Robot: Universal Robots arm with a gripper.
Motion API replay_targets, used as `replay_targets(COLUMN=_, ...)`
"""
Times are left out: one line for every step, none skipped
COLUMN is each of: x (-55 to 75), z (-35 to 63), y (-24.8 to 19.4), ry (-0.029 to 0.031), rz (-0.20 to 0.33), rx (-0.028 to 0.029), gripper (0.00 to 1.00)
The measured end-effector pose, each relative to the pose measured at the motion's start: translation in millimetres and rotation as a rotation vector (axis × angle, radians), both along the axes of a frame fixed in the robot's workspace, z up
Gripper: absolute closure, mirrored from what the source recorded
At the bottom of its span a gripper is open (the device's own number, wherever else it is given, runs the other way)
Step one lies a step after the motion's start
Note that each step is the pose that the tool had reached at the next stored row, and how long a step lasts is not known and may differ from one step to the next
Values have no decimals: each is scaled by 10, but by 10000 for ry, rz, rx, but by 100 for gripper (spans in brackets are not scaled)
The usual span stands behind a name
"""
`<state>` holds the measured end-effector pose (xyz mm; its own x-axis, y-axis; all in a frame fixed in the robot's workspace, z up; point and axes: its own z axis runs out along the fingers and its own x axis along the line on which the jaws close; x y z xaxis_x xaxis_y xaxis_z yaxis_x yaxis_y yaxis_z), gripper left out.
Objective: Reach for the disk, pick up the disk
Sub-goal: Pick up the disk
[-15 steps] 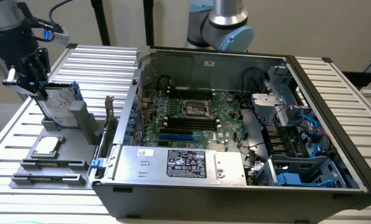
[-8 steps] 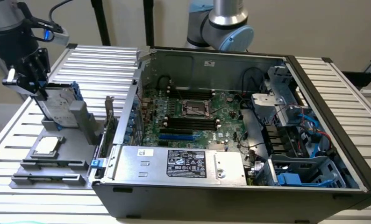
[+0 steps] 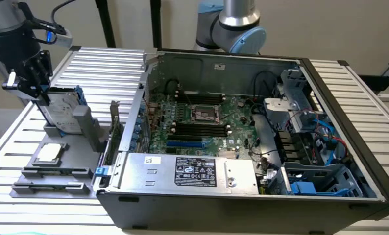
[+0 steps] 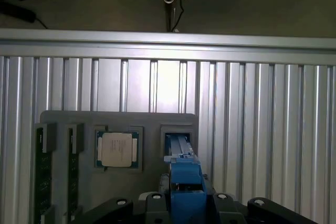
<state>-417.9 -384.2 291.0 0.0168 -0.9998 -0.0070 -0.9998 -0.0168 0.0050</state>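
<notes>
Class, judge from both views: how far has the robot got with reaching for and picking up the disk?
Done: the reach, since the gripper sits at the top edge of the disk. In hand: the grasp, which cannot be confirmed. Left: the lift, as the disk stands upright in its slot in the grey holder.

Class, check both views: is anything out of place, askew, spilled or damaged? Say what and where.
Nothing looks spilled or damaged. The disk stands on edge in the grey holder, with the tool at its upper edge. The computer case lies open, apparently on purpose.
</notes>
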Motion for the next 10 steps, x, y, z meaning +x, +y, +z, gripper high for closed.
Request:
replay_targets(x=0, z=0, y=0, ry=0, rz=0, rx=0, gripper=67)
replay_targets(x=0, z=0, y=0, ry=0, rz=0, rx=0, gripper=67)
replay_targets(x=0, z=0, y=0, ry=-1, rz=0, rx=0, gripper=67)
replay_targets(x=-1, z=3, y=0, ry=-2, rz=0, rx=0, gripper=67)
replay_targets(x=0, z=9, y=0, ry=-1, rz=0, rx=0, gripper=67)
replay_targets(x=0, z=18, y=0, ry=-1, rz=-1, rx=0, gripper=67)
replay_targets(x=0, z=33, y=0, ry=-1, rz=0, rx=0, gripper=67)
replay_targets(x=0, z=48, y=0, ry=0, rz=0, rx=0, gripper=67)
replay_targets(x=0, z=64, y=0, ry=-1, rz=0, rx=1, gripper=67)
replay_targets(x=0, z=83, y=0, ry=-1, rz=0, rx=1, gripper=67)
